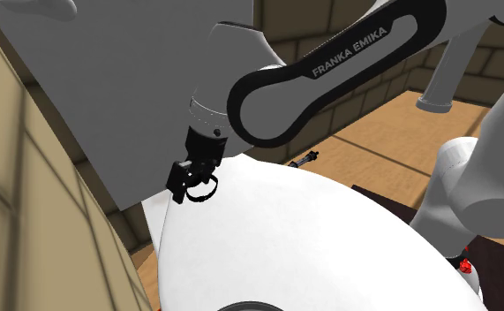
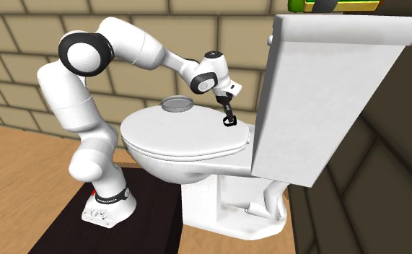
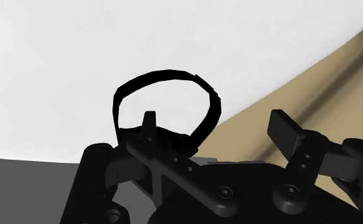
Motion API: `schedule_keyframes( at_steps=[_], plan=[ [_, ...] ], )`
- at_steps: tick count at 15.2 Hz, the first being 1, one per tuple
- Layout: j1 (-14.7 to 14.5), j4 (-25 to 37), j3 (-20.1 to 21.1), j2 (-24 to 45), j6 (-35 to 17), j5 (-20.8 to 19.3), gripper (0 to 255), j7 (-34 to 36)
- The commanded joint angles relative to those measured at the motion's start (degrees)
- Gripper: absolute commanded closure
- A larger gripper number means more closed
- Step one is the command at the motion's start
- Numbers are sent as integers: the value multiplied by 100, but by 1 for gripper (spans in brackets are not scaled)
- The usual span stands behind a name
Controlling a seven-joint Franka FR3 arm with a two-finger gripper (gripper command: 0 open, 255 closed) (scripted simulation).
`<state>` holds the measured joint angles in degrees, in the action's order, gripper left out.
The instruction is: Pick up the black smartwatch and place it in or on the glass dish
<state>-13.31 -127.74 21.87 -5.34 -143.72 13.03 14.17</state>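
The black smartwatch (image 3: 167, 74) is a thin round strap loop standing on the white toilet lid (image 2: 182, 137) near its rear edge, close to the tank. My gripper (image 3: 217, 124) hovers right at it, open. One finger (image 3: 149, 121) overlaps the loop and the other finger (image 3: 285, 130) stands well clear of the strap. From the shoulder view the watch (image 1: 207, 195) sits just under the gripper (image 1: 192, 181). Across the lid from the watch (image 2: 229, 121) and gripper (image 2: 228, 110), the round glass dish (image 2: 176, 105) rests on the lid's far side by the brick wall.
The tall white toilet tank (image 2: 327, 94) rises right beside the watch, with green items (image 2: 341, 6) on top. A small dark object (image 1: 304, 161) lies on the wooden floor beyond the lid. My stand (image 2: 74, 224) is a dark box beside the bowl.
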Motion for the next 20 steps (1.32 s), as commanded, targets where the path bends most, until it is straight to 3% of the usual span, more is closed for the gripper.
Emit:
schedule_keyframes(
  at_steps=[1, 7, 8, 17, 20],
  plan=[
    [-4, -12, 11, 43, -58, -16, 0, 15],
    [-3, -12, 10, 42, -57, -16, 0, 15],
    [-3, -12, 10, 42, -57, -16, 255, 15],
    [-3, -12, 11, 43, -58, -16, 255, 15],
    [5, 122, -5, -62, 176, -12, 255, 31]
  ],
)
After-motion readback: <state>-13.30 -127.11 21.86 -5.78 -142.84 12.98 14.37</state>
